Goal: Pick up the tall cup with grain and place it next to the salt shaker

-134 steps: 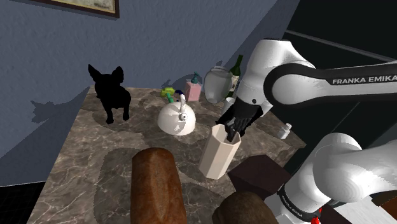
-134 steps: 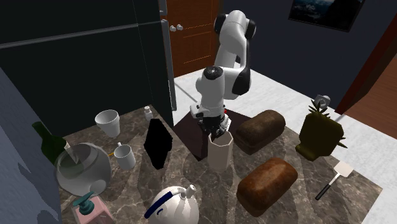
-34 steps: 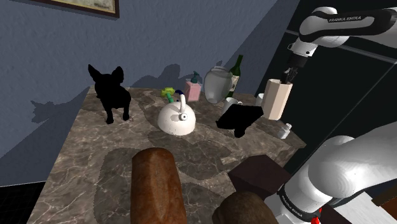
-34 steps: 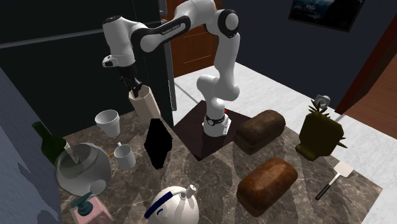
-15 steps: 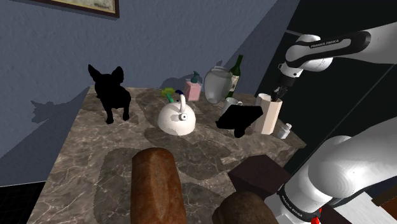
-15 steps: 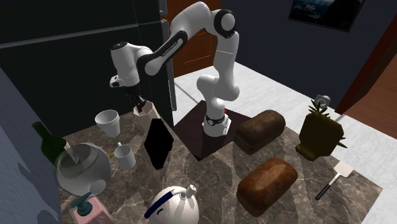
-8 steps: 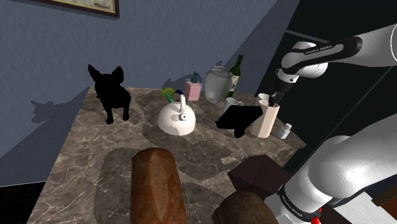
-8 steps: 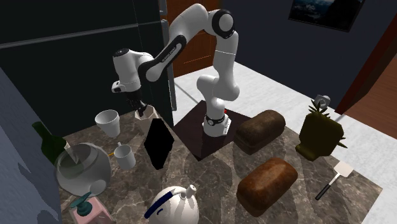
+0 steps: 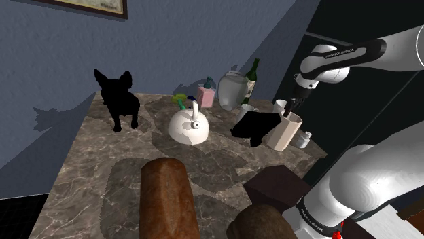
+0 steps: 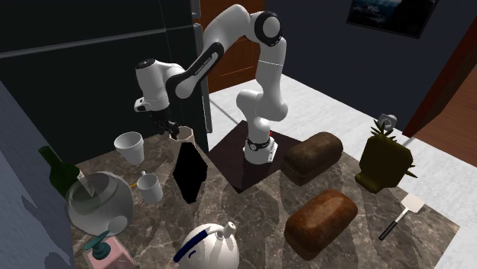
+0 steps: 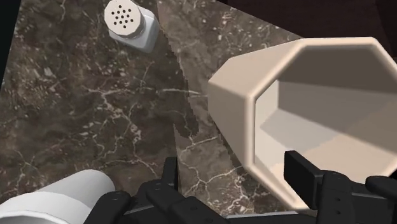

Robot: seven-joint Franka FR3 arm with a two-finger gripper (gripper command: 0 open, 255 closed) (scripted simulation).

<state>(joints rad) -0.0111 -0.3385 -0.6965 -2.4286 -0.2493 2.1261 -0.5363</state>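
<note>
The tall cup [image 9: 284, 131], a pale eight-sided tumbler, is down at the far corner of the dark marbled surface [image 9: 109, 170], wedged between a black folded shape [image 9: 255, 126] and the salt shaker [image 9: 304, 139]. Half a second ago it stood nearly upright under the hand. Now it leans, with its mouth tipped towards the shoulder view's right, over towards the shaker. In the second exterior view only its rim [image 10: 183, 134] peeks out from behind the black shape [image 10: 189, 172].

The wrist view looks straight into the cup [image 11: 318, 114]. Its inside is plain and I see no grain in it. The gripper [image 11: 232, 167] has let go. The jaws stand spread, one finger just over the cup's mouth and the other well out over bare stone, clear of the cup's wall. The shaker [image 11: 130, 22], white with a perforated top, sits near the cup with a strip of surface [image 11: 76, 114] between them.

The arm has hardly moved since the last look, and the gripper [image 9: 292, 108] hovers just above the rim. So I think the release has just happened, and the cup is close enough to the shaker to count as placed.

The lean worries me. I can't tell whether the cup is settling against something or going over. If it topples, it falls towards the shaker. I'd lift straight up, keeping that inner finger off the rim.
</note>
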